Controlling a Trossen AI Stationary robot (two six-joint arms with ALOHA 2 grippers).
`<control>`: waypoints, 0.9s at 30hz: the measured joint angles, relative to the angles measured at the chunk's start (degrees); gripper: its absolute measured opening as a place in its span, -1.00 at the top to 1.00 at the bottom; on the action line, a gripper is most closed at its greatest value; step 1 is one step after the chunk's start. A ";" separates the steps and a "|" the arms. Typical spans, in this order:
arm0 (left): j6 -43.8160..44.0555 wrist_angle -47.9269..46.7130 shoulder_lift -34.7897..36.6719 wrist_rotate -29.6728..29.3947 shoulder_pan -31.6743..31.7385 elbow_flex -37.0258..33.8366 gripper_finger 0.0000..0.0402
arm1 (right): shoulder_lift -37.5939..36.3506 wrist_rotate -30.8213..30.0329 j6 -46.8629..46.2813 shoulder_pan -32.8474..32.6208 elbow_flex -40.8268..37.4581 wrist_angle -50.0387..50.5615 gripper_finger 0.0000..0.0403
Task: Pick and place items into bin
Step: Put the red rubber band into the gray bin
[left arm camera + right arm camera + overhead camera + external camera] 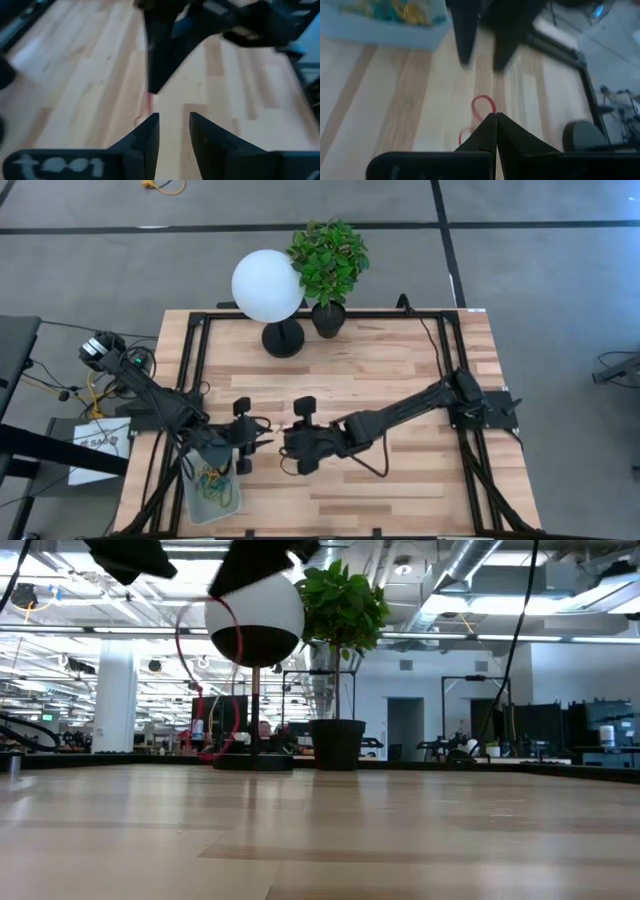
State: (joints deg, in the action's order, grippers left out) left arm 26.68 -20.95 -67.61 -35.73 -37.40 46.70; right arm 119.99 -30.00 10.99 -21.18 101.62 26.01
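The right claw (496, 118) is pinched shut on a thin red rubber-band loop (483, 106); carry it toward eight o'clock over the pale translucent plastic bin (212, 502) before opening; left claw (174, 120), slightly parted and empty, should clear.

Pale wood-plank table (400, 380); seemingly translucent plastic bin (196, 505).

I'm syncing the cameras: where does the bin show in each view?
High view: the bin sits bottom left, at the tabletop's edge.
Low view: not in it.
Left wrist view: not in it.
Right wrist view: top left, rubber bands inside.
Shared landmark: that light wooden tabletop.
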 joint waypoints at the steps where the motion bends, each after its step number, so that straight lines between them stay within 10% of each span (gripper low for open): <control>1: -0.08 -0.87 0.00 -0.47 0.37 0.00 0.50 | 0.01 0.18 0.73 0.09 0.00 -1.62 1.00; 27: -3.66 -3.47 0.00 -5.73 3.62 -0.07 0.13 | -0.09 5.01 5.57 2.49 0.09 -14.08 1.00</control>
State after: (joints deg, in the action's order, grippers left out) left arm 23.01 -24.41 -67.61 -41.46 -33.78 46.63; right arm 119.90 -24.99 16.56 -18.69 101.71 11.93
